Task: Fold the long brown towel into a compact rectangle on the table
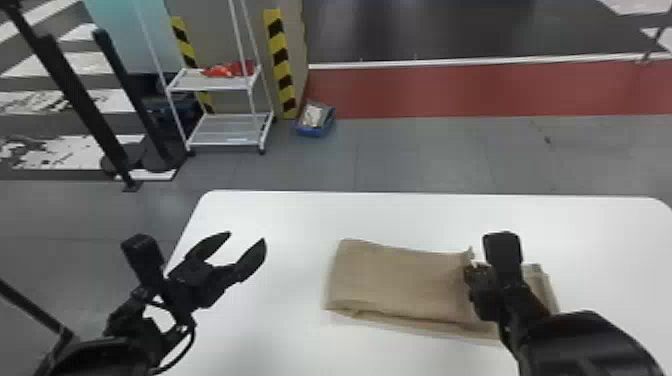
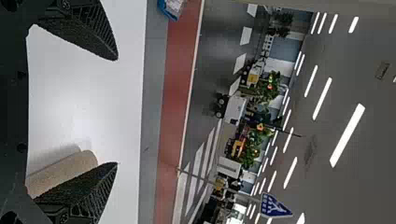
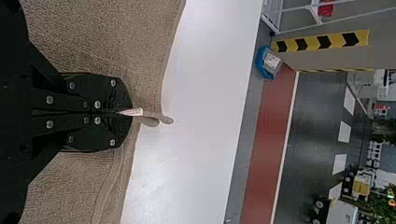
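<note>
Grey floor (image 1: 420,160) and a red strip (image 1: 475,92) stretch behind a white desk (image 1: 285,217), where a long brown towel (image 1: 400,280) lies right of center, already doubled into layers. Folding appears to be midway: the right gripper (image 3: 128,113) has its jaws clamped on the towel's far edge, while the left gripper (image 1: 246,237) hangs well apart on the other side, jaws spread and holding nothing. The next move likely calls for lifting the pinched edge and carrying a further fold over, then smoothing the stack. The towel forms a long, fairly flat band, its near layers slightly out of line and another end emerging beyond the right gripper. How many layers are pinched is hard to tell. A small pale tag (image 3: 132,112) pokes from between the closed jaws.
</note>
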